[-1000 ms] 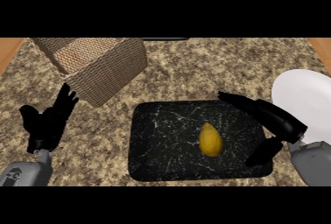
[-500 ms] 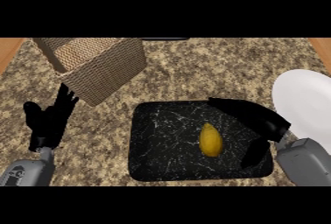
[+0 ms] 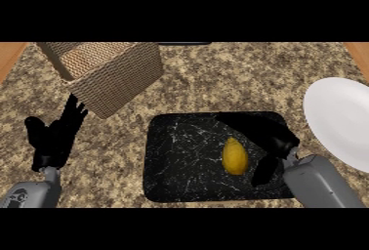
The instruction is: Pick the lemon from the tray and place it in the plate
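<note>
**Closing in on the lemon**

Best done by lowering the right hand point(image 3: 270, 139) so thumb and fingers straddle the lemon point(image 3: 235, 156) across its narrow width, then curling round it before any lift; a grasp along the long axis looks likelier to let it roll on the tray point(image 3: 176, 171). Once held, to be carried off to the right of the tray and set on the white plate point(image 3: 338, 122).

Lemon lying near the middle of the black marbled tray, long axis pointing away. Right hand over the tray's right part, just beside the lemon: fingers point(image 3: 241, 122) spread open, thumb hanging low, nothing held, contact with the lemon impossible to tell. Left hand point(image 3: 54, 139) held open above the worktop point(image 3: 238, 78), left of the tray, below the woven basket point(image 3: 108, 71).
</note>
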Robot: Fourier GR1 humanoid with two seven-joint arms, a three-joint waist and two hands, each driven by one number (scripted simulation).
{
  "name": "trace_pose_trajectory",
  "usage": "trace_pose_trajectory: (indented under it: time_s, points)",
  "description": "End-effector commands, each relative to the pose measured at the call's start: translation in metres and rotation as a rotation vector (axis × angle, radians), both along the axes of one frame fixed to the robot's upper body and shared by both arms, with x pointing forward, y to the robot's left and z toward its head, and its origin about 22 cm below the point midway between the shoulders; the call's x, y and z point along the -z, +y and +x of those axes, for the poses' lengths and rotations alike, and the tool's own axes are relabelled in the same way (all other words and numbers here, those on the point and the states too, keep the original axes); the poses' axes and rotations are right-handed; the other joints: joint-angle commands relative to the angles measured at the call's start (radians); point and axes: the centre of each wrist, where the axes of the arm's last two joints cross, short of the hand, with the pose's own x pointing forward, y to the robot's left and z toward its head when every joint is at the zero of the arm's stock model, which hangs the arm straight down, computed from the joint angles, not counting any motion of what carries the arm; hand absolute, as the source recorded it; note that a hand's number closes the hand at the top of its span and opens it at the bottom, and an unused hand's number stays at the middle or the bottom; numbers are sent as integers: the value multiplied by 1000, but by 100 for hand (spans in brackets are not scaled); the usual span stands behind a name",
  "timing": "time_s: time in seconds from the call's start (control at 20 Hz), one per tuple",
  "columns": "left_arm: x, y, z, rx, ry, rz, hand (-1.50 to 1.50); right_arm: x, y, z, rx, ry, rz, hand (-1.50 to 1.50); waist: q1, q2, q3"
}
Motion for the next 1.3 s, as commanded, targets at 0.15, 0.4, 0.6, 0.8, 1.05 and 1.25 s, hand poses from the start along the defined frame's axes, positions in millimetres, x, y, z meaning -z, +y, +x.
trace_pose_trajectory:
  time_s: [0.15,0.4,0.6,0.8,1.05,1.25]
  points:
    - [-1,-2,4,28,-28,-4,0,9,-2,18,23,-7,-40,-150,-2,0,2]
    - [-10,-10,2,36,-32,7,0,4,7,16,-70,49,-102,-150,-1,-1,2]
    - [1,10,9,38,-39,-6,0,32,19,14,-177,24,-81,150,1,2,2]
    - [10,-10,7,20,-27,10,0,15,18,1,-170,22,-57,150,-6,-1,1]
    - [-8,10,11,29,-29,1,0,32,28,-16,-129,-16,-4,150,-7,-1,2]
    - [5,-5,-2,22,-23,-11,0,25,-1,-24,-96,-216,-7,150,-10,-2,2]
